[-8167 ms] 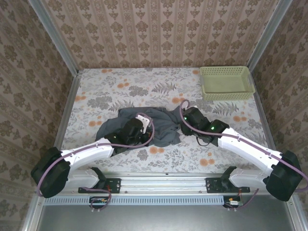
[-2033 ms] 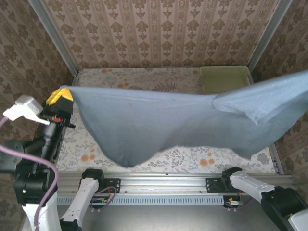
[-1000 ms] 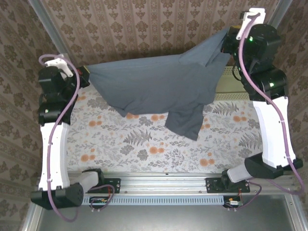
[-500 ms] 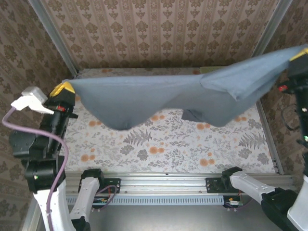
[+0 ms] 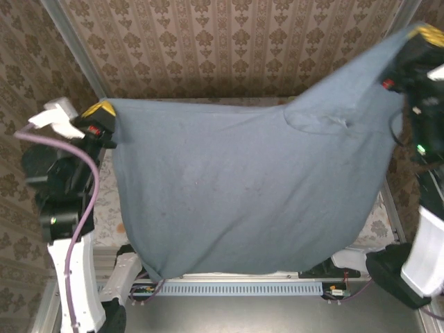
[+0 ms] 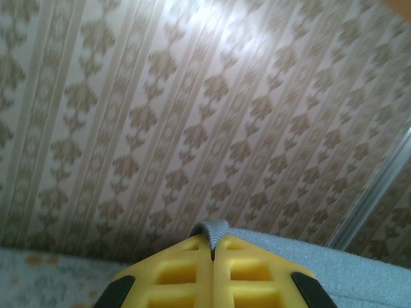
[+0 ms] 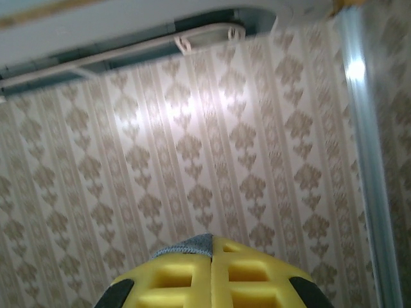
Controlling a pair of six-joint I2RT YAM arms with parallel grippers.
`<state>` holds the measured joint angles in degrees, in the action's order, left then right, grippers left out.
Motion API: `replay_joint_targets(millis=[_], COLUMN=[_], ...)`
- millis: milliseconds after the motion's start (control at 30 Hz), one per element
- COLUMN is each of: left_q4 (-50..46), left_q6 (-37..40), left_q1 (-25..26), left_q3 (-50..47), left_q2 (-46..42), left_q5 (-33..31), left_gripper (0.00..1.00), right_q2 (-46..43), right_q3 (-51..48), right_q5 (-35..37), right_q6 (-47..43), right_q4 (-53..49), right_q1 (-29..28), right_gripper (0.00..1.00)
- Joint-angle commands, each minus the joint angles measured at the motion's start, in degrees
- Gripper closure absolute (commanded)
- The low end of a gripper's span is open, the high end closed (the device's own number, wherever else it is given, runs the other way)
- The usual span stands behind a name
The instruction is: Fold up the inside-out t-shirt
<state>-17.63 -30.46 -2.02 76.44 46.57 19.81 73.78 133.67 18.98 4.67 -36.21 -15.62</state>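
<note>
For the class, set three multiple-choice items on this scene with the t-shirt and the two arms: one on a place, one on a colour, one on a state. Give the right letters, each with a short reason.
1. Where is the t-shirt?
A. Crumpled on the table.
B. Hanging spread between the left end effector and the right end effector.
C. Draped over one arm's base.

2. What colour are the end effectors' fingers?
A. Yellow.
B. Red.
C. White.

3. What state is the left end effector in?
A. Wide open.
B. Shut on the t-shirt's edge.
C. Shut on nothing.

Answers:
1 B: the top view shows the cloth stretched in the air from one to the other.
2 A: both wrist views show yellow fingers.
3 B: the left wrist view shows fabric pinched between closed fingers.
</note>
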Motion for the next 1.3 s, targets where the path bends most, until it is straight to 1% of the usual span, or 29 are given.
replay_joint_targets(millis=[0, 33, 133, 200, 300, 367, 467, 533, 600, 667, 700, 733, 767, 833, 900, 967, 1033, 1133, 1200, 1267], left_q4=[1.8, 2.8, 7.2, 10.2, 14.0, 15.7, 17.1, 17.3, 16.1, 15.1, 14.6, 14.1, 13.1, 10.9, 6.9, 2.3, -2.1, -6.0, -8.7, -10.6], left_q6=[-1.4, -1.7, -2.9, -3.8, -4.9, -5.7, -7.2, -7.7, -7.9, -8.6, -8.9, -8.9, -9.2, -9.0, -8.4, -7.0, -6.6, -7.2, -7.8, -8.4], left_q1=[-0.6, -0.5, -0.6, -0.5, -0.8, -1.2, -2.0, -2.4, -2.8, -3.3, -3.7, -3.9, -4.4, -4.8, -5.0, -5.0, -4.8, -4.4, -2.9, -1.3], left_q3=[-4.7, -6.3, -11.4, -14.0, -15.3, -14.2, -10.0, -6.1, -1.1, 3.2, 5.5, 7.5, 10.1, 15.1, 20.5, 24.5, 25.5, 21.0, 15.6, 9.8], left_q2=[4.5, 6.2, 11.5, 16.0, 25.5, 33.1, 44.4, 51.3, 58.1, 63.4, 65.8, 67.9, 69.9, 73.5, 75.7, 76.0, 74.1, 67.6, 61.8, 55.9], left_q5=[-2.3, -3.1, -5.3, -6.5, -6.8, -6.7, -5.8, -5.1, -5.1, -5.4, -5.5, -5.6, -5.6, -5.1, -5.0, -5.6, -7.3, -9.7, -12.6, -14.7], left_gripper=[1.00, 1.00, 0.95, 0.92, 0.91, 0.91, 0.91, 0.90, 0.89, 0.88, 0.85, 0.80, 0.75, 0.65, 0.51, 0.39, 0.31, 0.25, 0.21, 0.18], right_q2=[5.2, 5.6, 11.1, 15.4, 24.6, 32.6, 45.3, 54.1, 64.0, 72.5, 76.3, 78.4, 79.7, 79.8, 78.9, 77.7, 75.7, 70.8, 65.5, 59.0], right_q3=[-5.2, -8.2, -16.1, -19.5, -20.6, -18.0, -9.0, 0.2, 12.3, 24.8, 29.9, 32.6, 33.1, 30.7, 29.3, 29.3, 29.1, 26.2, 20.4, 11.0], right_q5=[-1.2, -2.1, -4.1, -5.9, -8.0, -8.9, -9.0, -8.9, -8.1, -7.7, -7.7, -7.7, -7.7, -8.3, -9.3, -8.5, -7.7, -7.1, -8.6, -10.5], right_q6=[-0.7, -0.6, -0.3, 0.1, 1.7, 2.7, 3.7, 3.9, 4.2, 4.8, 5.4, 6.1, 7.2, 9.4, 11.0, 11.2, 10.7, 11.0, 12.1, 12.6], right_q4=[2.9, 4.7, 10.4, 13.2, 15.4, 15.3, 13.1, 10.0, 6.4, 3.0, 2.4, 3.1, 5.0, 9.8, 11.8, 10.8, 7.8, 1.2, -1.9, -2.8], right_q1=[0.3, 0.3, 0.3, 0.3, 0.3, 0.3, 0.4, 0.4, 0.4, 0.8, 1.1, 1.5, 1.9, 2.8, 3.7, 4.1, 4.4, 4.5, 4.3, 3.6], right_gripper=[1.00, 1.00, 1.00, 1.00, 1.00, 1.00, 1.00, 1.00, 1.00, 0.94, 0.88, 0.78, 0.66, 0.51, 0.33, 0.23, 0.19, 0.19, 0.19, 0.18])
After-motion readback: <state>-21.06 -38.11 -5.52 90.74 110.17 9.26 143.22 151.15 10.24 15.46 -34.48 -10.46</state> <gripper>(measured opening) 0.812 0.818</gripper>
